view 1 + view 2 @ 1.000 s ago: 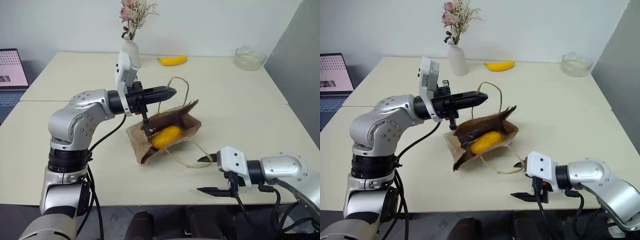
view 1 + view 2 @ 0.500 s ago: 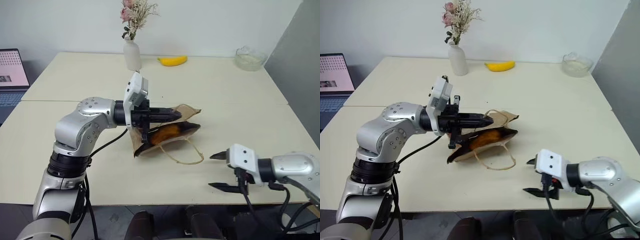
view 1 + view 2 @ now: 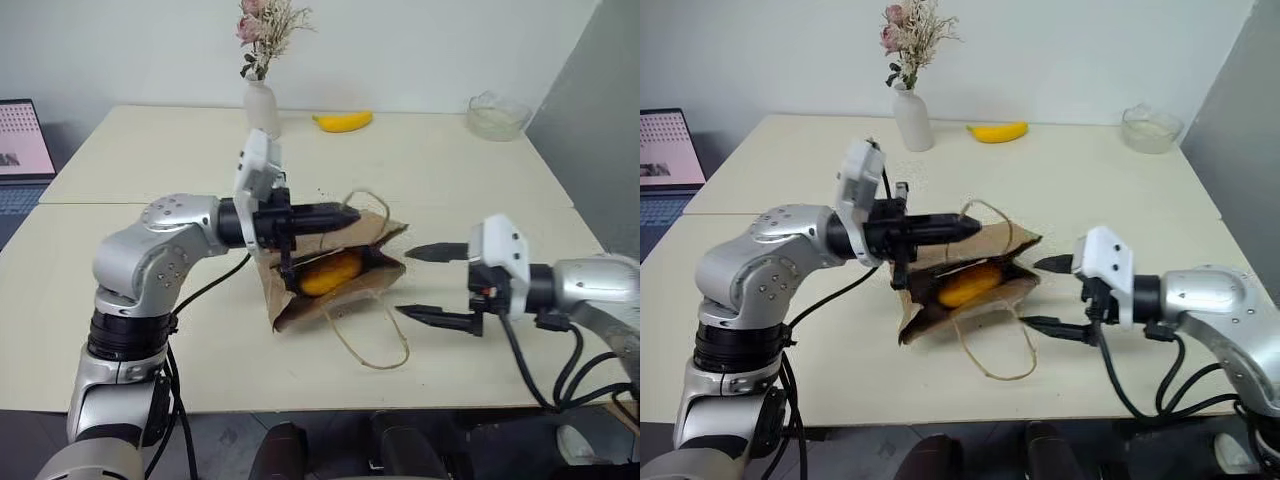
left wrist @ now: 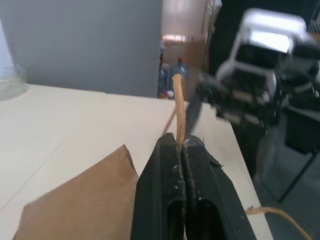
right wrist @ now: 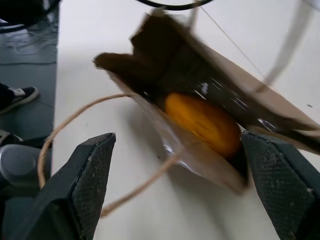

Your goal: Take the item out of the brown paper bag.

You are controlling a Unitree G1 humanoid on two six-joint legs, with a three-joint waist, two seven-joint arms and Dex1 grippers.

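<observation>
The brown paper bag [image 3: 330,312] lies on its side mid-table, its mouth facing my right arm. Inside rests the item [image 3: 325,273], a plump yellow-orange oval, seen through the mouth in the right wrist view as the item [image 5: 202,120]. My left gripper [image 3: 350,213] hovers just above the bag, pointing right, shut on the bag's upper cord handle [image 4: 178,100]. The second handle loop [image 3: 378,345] trails on the table. My right gripper [image 3: 405,282] is open, level with the bag's mouth and a short way from it, one finger [image 5: 90,185] on either side of the opening.
At the table's far edge stand a white vase [image 3: 262,105] with dried flowers, a banana [image 3: 343,121] and a glass bowl [image 3: 497,115]. A laptop [image 3: 20,140] sits at the far left. A seam [image 3: 120,203] crosses the tabletop.
My right gripper rose from near the table's front edge and moved toward the bag's mouth. The bag, flattened half a second ago, gapes wider again under the held handle.
</observation>
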